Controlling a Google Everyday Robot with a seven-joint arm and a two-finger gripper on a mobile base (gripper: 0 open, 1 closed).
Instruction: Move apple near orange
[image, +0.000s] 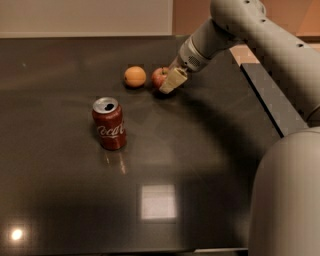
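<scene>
The red apple (159, 77) sits on the dark table (200, 165), a little to the right of the orange (135, 76), with a small gap between them. My gripper (169, 81) is at the apple's right side, its pale fingers (173, 80) around the apple. The arm reaches in from the upper right. The near finger hides part of the apple.
A red cola can (109, 123) stands upright in front of the fruit, to the left. A dark ledge (265, 95) runs along the table's right side. My arm's body (285, 195) fills the lower right corner.
</scene>
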